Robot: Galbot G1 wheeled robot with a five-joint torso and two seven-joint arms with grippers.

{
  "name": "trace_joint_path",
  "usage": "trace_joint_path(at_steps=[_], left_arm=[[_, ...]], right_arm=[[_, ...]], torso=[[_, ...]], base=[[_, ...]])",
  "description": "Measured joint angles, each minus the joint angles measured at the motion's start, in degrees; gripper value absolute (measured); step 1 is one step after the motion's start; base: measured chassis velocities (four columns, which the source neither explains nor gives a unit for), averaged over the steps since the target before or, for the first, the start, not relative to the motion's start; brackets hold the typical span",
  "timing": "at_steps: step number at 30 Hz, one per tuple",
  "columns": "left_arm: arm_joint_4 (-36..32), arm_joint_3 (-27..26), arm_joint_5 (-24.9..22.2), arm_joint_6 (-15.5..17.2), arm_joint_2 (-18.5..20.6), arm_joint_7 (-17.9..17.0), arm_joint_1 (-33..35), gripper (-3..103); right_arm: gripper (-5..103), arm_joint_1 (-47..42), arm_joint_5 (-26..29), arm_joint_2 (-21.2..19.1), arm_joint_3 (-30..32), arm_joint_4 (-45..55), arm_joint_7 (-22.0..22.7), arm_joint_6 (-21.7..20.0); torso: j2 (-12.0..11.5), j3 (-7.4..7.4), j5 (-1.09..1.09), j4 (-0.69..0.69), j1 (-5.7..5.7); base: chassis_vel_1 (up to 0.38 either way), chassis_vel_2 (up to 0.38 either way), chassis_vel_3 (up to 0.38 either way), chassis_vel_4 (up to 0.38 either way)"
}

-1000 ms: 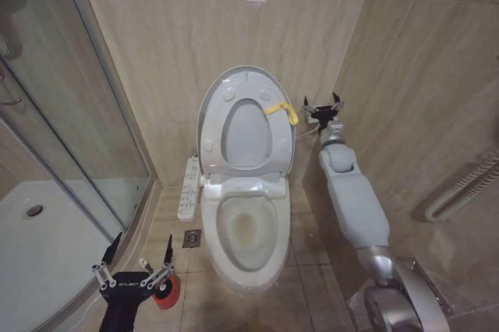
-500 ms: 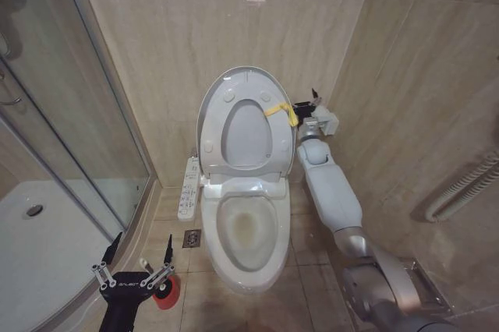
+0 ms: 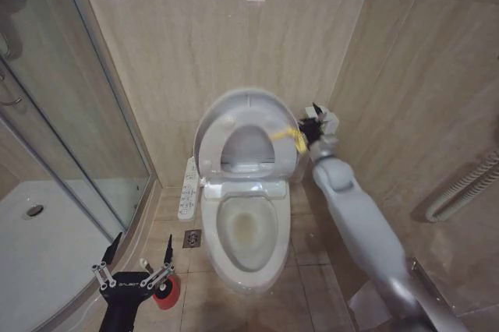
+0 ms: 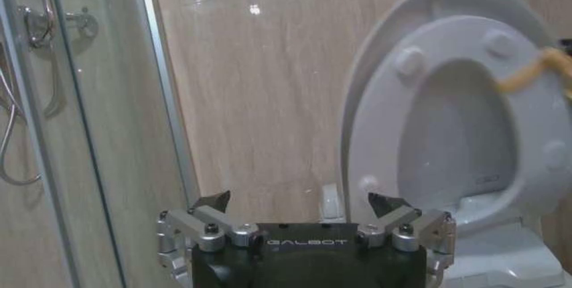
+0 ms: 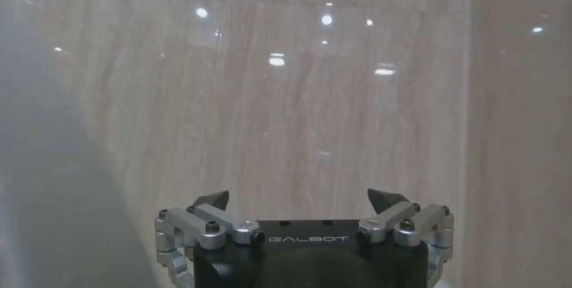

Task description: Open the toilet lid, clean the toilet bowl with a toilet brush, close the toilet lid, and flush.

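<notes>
The toilet lid and its seat ring lean forward off the wall, blurred, above the stained toilet bowl. A yellow strap hangs from the ring's right edge. My right gripper is right beside that strap at the lid's right rim. In the right wrist view it is open, holds nothing and faces the tiled wall. My left gripper hovers low at the left, open, over a red cup holder. A small white stub there may be the toilet brush handle.
A glass shower screen and white shower tray take up the left side. A white control panel sits at the toilet's left. Tiled walls close in behind and to the right, where a ribbed hose hangs.
The right gripper moved in against the lid's right rim by the strap. The lid and seat ring, upright before, now tip forward. The left gripper has not moved.
</notes>
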Motion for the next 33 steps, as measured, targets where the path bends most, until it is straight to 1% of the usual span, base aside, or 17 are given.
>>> trace_joint_path(at_steps=[3,4,5,7,8,9,12,14,17,18,20,22,27,28,30,32,33], left_arm=[[0.0,0.0,0.0,0.0,0.0,0.0,0.0,100],[0.0,0.0,0.0,0.0,0.0,0.0,0.0,100],[0.0,0.0,0.0,0.0,0.0,0.0,0.0,100],[0.0,0.0,0.0,0.0,0.0,0.0,0.0,100],[0.0,0.0,0.0,0.0,0.0,0.0,0.0,100],[0.0,0.0,0.0,0.0,0.0,0.0,0.0,100],[0.0,0.0,0.0,0.0,0.0,0.0,0.0,100],[0.0,0.0,0.0,0.0,0.0,0.0,0.0,100],[0.0,0.0,0.0,0.0,0.0,0.0,0.0,100],[0.0,0.0,0.0,0.0,0.0,0.0,0.0,100],[0.0,0.0,0.0,0.0,0.0,0.0,0.0,100],[0.0,0.0,0.0,0.0,0.0,0.0,0.0,100],[0.0,0.0,0.0,0.0,0.0,0.0,0.0,100],[0.0,0.0,0.0,0.0,0.0,0.0,0.0,100],[0.0,0.0,0.0,0.0,0.0,0.0,0.0,100],[0.0,0.0,0.0,0.0,0.0,0.0,0.0,100],[0.0,0.0,0.0,0.0,0.0,0.0,0.0,100]], right_arm=[[100,-11.0,2.4,-2.7,5.5,10.4,0.9,-3.2],[100,-13.4,3.2,-3.1,7.2,13.1,1.8,-3.9],[100,-13.4,3.2,-3.1,7.2,13.1,1.8,-3.9],[100,-16.3,5.8,-3.1,11.0,17.7,4.1,-5.9],[100,-17.1,6.7,-3.0,12.3,19.0,4.8,-6.8],[100,-17.1,6.7,-3.0,12.3,19.0,4.8,-6.8],[100,-20.4,8.4,-3.7,16.7,23.4,5.9,-10.3],[100,-21.1,8.7,-3.7,17.4,24.1,6.0,-10.8],[100,-26.9,10.5,-3.0,19.4,29.3,6.7,-13.3],[100,-26.9,10.5,-3.0,19.4,29.3,6.7,-13.3],[100,-33.0,10.8,-1.6,19.7,34.0,6.7,-13.7],[100,-36.5,10.6,-0.8,19.1,36.2,7.0,-13.7],[100,-39.8,10.0,0.3,18.8,38.9,7.0,-14.0],[100,-41.3,9.9,1.3,18.8,40.2,7.0,-14.1],[100,-43.2,9.4,2.8,18.9,41.4,7.7,-12.4],[100,-44.3,8.9,3.4,19.0,41.8,7.5,-11.8],[100,-45.5,8.4,3.9,19.3,42.1,6.6,-11.1]], torso=[[0.0,0.0,0.03,-0.06,0.0],[0.0,0.0,0.02,-0.06,-0.01],[0.0,0.0,0.02,-0.06,-0.01],[0.0,0.0,0.02,-0.01,0.0],[0.0,0.0,0.01,-0.01,0.0],[0.0,0.0,0.01,-0.01,0.0],[0.0,0.01,0.0,0.0,0.01],[0.0,0.01,0.0,-0.01,0.01],[0.0,0.01,0.0,-0.01,0.01],[0.0,0.01,0.0,-0.01,0.01],[0.0,0.01,-0.01,-0.04,0.0],[0.0,0.0,0.0,-0.04,0.0],[0.0,0.0,-0.01,-0.01,0.0],[0.0,0.01,0.0,-0.01,0.0],[0.0,0.01,0.0,-0.01,0.01],[0.0,0.01,0.0,-0.01,0.01],[0.0,0.01,0.0,-0.02,0.01]], base=[[0.0,0.0,0.0,0.0],[0.0,0.0,0.0,0.0],[0.0,0.0,0.0,0.0],[0.0,0.0,0.0,0.0],[0.0,0.0,0.0,0.0],[0.0,0.0,0.0,0.0],[0.0,0.0,0.0,0.0],[0.0,0.0,0.0,0.0],[0.0,0.0,0.0,0.0],[0.0,0.0,0.0,0.0],[0.0,0.0,0.0,0.0],[0.0,0.0,0.0,0.0],[0.0,0.0,0.0,0.0],[0.0,0.0,0.0,0.0],[0.0,0.0,0.0,0.0],[0.0,0.0,0.0,0.0],[0.0,0.0,0.0,0.0]])
